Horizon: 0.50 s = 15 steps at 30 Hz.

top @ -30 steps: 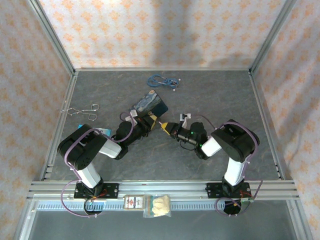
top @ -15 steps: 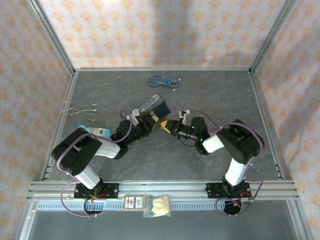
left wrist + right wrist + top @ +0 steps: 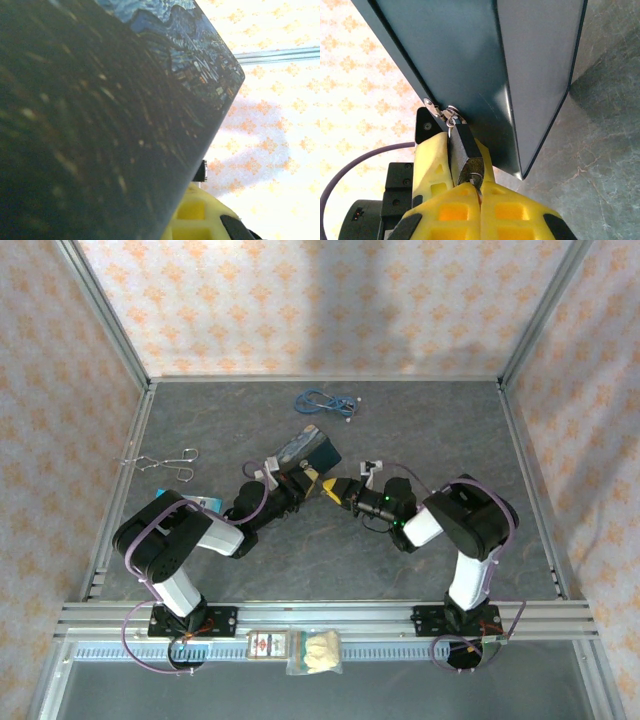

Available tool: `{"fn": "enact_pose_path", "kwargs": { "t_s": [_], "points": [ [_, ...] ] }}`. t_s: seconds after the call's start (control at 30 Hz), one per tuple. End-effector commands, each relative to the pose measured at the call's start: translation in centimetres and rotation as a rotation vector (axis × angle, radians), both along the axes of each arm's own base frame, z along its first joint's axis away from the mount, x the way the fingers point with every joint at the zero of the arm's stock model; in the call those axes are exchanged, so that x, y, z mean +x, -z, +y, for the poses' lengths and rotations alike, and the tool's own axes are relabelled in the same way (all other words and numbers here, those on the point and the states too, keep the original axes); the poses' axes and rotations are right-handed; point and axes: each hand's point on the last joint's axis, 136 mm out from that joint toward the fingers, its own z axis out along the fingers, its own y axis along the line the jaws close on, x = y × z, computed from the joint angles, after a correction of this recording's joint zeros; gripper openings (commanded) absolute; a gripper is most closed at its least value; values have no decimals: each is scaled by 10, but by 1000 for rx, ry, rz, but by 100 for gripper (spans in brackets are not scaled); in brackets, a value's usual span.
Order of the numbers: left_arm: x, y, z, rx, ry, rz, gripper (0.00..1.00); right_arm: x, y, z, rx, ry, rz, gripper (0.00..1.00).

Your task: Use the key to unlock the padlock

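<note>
In the view from above, the two arms are seen reaching toward each other over the middle of the grey desk (image 3: 420,430). The left end effector (image 3: 308,478) and the right end effector (image 3: 333,489) are brought almost tip to tip. A painted blue tin (image 3: 305,448) is seen tilted just behind the left end effector. Whether it touches the desk cannot be told.

In the right wrist view, the padlock (image 3: 465,150) is seen hanging from a small silver clasp (image 3: 440,111) on the dark side of the tin. Its small dark body is squeezed between two yellow fingers (image 3: 434,160) of the left end effector, so that end effector is clenched on the padlock. The right end effector's own yellow fingertips (image 3: 450,212) are pressed together at the bottom of that view. A thin brownish bit of the key (image 3: 478,186) is pinched between them, so this end effector is clenched on the key. The key is set right at the bottom end of the padlock. How far in it goes cannot be told.

In the left wrist view, the painted side of the tin is seen very close.

Silver tongs (image 3: 160,462) are laid at the left of the desk and a blue cable (image 3: 325,400) at the far side, both well apart from the arms
</note>
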Motion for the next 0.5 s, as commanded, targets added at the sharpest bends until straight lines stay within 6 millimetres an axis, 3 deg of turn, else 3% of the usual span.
{"fn": "enact_pose_path", "kwargs": {
  "t_s": [0.0,0.13,0.37,0.47],
  "points": [
    [-45,-41,-47,-108,296,-107,0,22,-11,7,-117,22,-161,0],
    [-52,-40,-50,-107,339,-114,0,27,-14,7,-160,29,-185,0],
    [-61,-62,-53,-229,395,-182,0,36,-7,8,-148,57,-148,0],
    [-64,-59,-54,-228,403,-175,0,38,-7,12,-129,37,-147,0]
  ]
}}
